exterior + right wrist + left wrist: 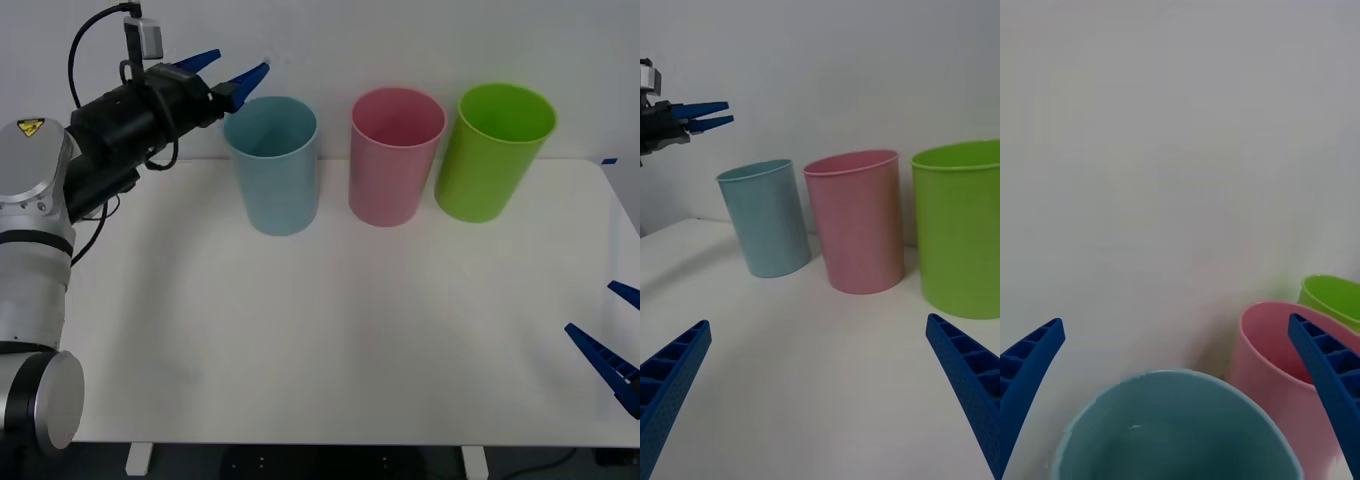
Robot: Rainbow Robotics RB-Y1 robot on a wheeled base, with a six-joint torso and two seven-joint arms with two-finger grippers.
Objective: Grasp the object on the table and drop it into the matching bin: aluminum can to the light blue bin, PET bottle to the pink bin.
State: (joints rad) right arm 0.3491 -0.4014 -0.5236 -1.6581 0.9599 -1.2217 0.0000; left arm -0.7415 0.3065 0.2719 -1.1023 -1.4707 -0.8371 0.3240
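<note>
The wide white rectangular table with rounded corners presents a smooth, matte surface, with broad open room between its near edge and the row of bins standing toward the far edge. Three tall round plastic bins, each tapering downward, are set upright side by side: the light blue bin at about 11 o'clock from the table's middle, the pink bin at 12 o'clock, and a lime green bin at 1 o'clock. Narrow gaps are kept between neighbouring bins. The left gripper is held raised just beside the light blue bin's rim, at its 10 o'clock side, with its blue ribbed fingers spread apart and nothing between them. The right gripper is held raised at the table's 4 o'clock edge, fingers likewise spread apart. The whereabouts of the aluminum can cannot be told.
</note>
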